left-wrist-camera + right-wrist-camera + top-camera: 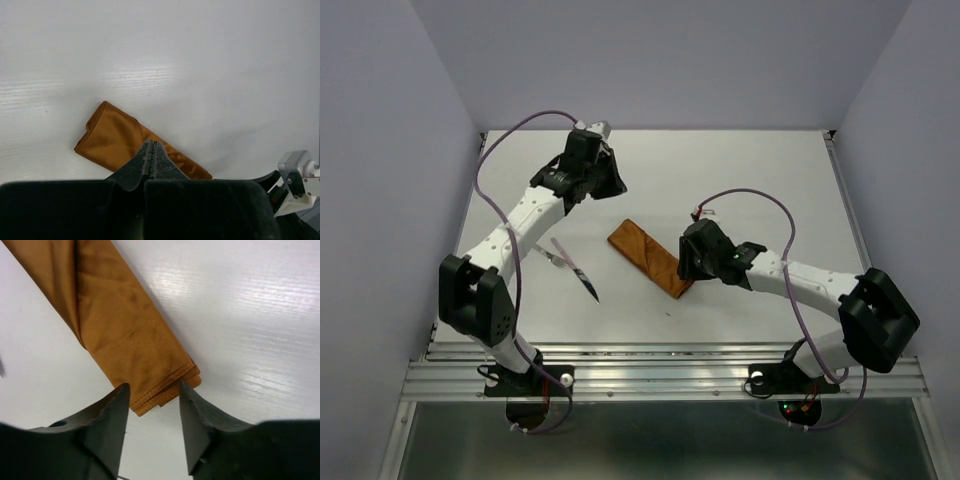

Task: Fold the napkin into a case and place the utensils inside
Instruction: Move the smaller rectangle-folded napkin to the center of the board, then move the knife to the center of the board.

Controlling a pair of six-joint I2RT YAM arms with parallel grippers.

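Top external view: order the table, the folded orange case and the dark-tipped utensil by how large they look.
1. table
2. case
3. dark-tipped utensil: nearly as long as the case, but far thinner.
All three lie at table level, so nearness to the camera hardly affects this order.

Case (650, 258): rust-orange cloth folded into a slim strip, flat, diagonal.
Utensils (575, 268): slender, silver, left of Case, apart.
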